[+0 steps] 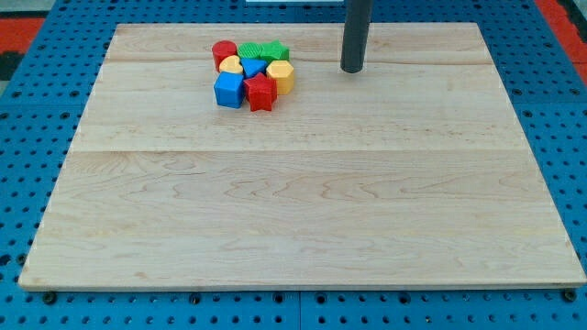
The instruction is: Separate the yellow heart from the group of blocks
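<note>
**Blocks clustered near the board's top, tip off to their right**

Nearest the camera lies the wide bare stretch of the wooden board (303, 220), which rests on a blue pegboard (27, 137). All the blocks sit packed together near the view's top, left of centre. At the cluster's near edge stand a blue cube (229, 90) and, touching it on the right, a red star (260, 93). Behind them lie the yellow heart (230, 66), a small blue block (252, 68) and a yellow hexagon (281, 76). The heart is wedged between the blue cube, the small blue block and a red cylinder (223, 51) at the back left. Two green blocks (261, 50) close the back row. My tip (352, 70) stands on the board to the cluster's right, apart from every block; it is a plain rod with no jaws to open or close.
</note>
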You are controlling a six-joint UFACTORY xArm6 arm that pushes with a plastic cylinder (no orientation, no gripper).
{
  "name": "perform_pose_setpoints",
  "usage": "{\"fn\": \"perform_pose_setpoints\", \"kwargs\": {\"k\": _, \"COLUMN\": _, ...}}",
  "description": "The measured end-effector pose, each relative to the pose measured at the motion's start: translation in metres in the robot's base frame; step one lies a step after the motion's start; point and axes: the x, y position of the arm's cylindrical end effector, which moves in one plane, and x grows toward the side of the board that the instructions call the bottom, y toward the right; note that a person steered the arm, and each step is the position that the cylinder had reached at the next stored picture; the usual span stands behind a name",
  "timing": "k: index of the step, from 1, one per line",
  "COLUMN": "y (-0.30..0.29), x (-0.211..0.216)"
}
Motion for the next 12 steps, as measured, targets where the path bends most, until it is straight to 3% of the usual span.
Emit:
{"fn": "perform_pose_setpoints", "kwargs": {"k": 2, "y": 0.000, "x": -0.009}}
{"fn": "perform_pose_setpoints", "kwargs": {"k": 4, "y": -0.015, "x": -0.069}}
{"fn": "perform_pose_setpoints", "kwargs": {"k": 7, "y": -0.196, "x": -0.068}}
{"fn": "perform_pose_setpoints", "kwargs": {"k": 8, "y": -0.240, "x": -0.046}}
{"fn": "perform_pose_setpoints", "kwargs": {"k": 9, "y": -0.218, "x": -0.015}}
{"fn": "perform_pose_setpoints", "kwargs": {"k": 11, "y": -0.099, "x": -0.013}}
{"fn": "perform_pose_setpoints", "kwargs": {"k": 12, "y": -0.101, "x": 0.003}}
